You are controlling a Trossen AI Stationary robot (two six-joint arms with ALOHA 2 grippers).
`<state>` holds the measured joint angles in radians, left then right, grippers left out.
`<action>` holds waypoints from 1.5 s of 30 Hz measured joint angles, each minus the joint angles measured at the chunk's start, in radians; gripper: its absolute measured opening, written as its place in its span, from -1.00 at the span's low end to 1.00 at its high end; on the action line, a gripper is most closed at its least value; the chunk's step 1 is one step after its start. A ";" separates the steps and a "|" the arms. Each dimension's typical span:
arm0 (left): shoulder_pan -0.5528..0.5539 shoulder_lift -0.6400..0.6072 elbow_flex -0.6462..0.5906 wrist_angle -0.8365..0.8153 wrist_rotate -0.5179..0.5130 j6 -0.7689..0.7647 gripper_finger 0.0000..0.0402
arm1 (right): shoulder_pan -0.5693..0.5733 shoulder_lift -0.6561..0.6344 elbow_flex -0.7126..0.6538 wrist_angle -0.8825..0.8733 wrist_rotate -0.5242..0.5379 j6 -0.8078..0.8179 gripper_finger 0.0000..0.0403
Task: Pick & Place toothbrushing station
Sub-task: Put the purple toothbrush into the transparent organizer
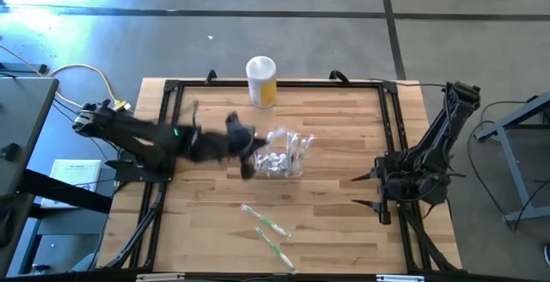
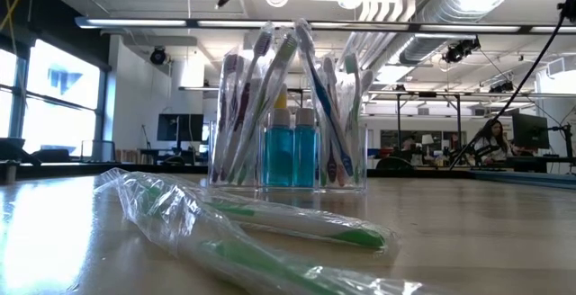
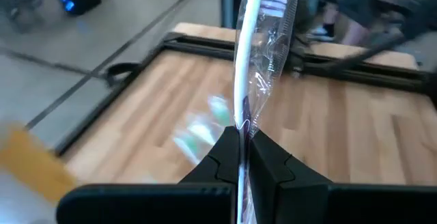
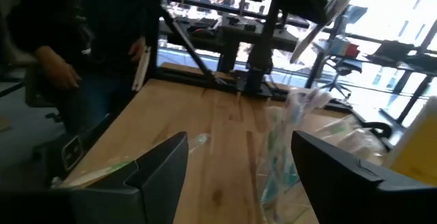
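Nearest the table's front edge lie two plastic-wrapped, green-ended toothbrushes. Farther in, mid-table, stands the toothbrushing station, a clear, low-walled plastic holder crowded with brushes. Just beside it the left gripper is clamped on a wrapped white toothbrush; keep the brush upright and lower it slowly into a free compartment. The right gripper waits with fingers apart, well off to the right.

Table I work over: pale wooden slatted tabletop, centre frame.
On it: clear plastic compartment holder; yellow white-lidded canister; two wrapped green toothbrushes.
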<state>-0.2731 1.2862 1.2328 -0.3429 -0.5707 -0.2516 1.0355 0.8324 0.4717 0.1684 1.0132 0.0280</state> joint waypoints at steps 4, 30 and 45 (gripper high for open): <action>-0.129 -0.009 -0.222 0.313 -0.124 0.049 -0.99 | -0.004 0.057 0.000 0.035 -0.038 0.024 0.26; -0.126 0.093 -1.014 1.871 -0.082 0.167 -0.98 | -0.262 0.185 0.000 0.240 -0.339 -0.039 0.26; -0.025 0.285 -0.977 1.906 -0.011 0.115 -0.97 | -0.316 0.228 0.000 0.349 -0.496 0.055 0.26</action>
<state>-0.2981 1.5708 0.2555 1.5627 -0.5814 -0.1368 0.7193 1.0604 0.4721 0.5171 0.5170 0.0826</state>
